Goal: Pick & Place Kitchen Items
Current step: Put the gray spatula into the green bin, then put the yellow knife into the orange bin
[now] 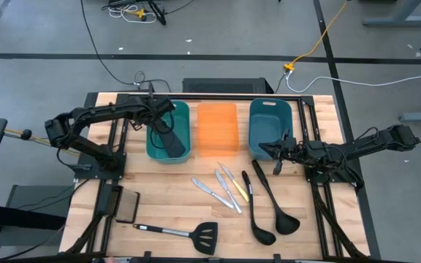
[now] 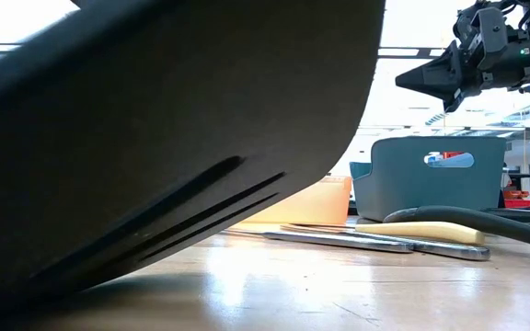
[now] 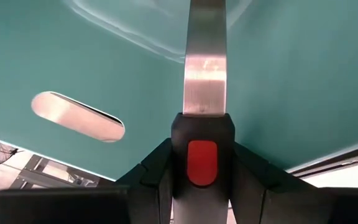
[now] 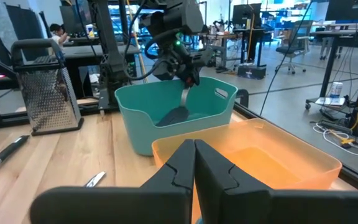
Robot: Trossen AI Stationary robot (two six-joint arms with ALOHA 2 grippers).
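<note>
Spatula (image 1: pixel 170 141) hung inside the teal bin (image 1: pixel 185 117), left gripper (image 1: pixel 159 115) jaws clamped on its handle; right gripper (image 1: pixel 275 152) jaws pressed together, empty.

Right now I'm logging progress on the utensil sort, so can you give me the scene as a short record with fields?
left end effector: over the teal bin, shut on a spatula that hangs into it
right end effector: shut, holding nothing, by the blue bin
orange bin: between the other two, nothing in it
second spatula: on the table, front
ladles: two, side by side on the table
knives: three, loose on the table, beside the ladles
</note>
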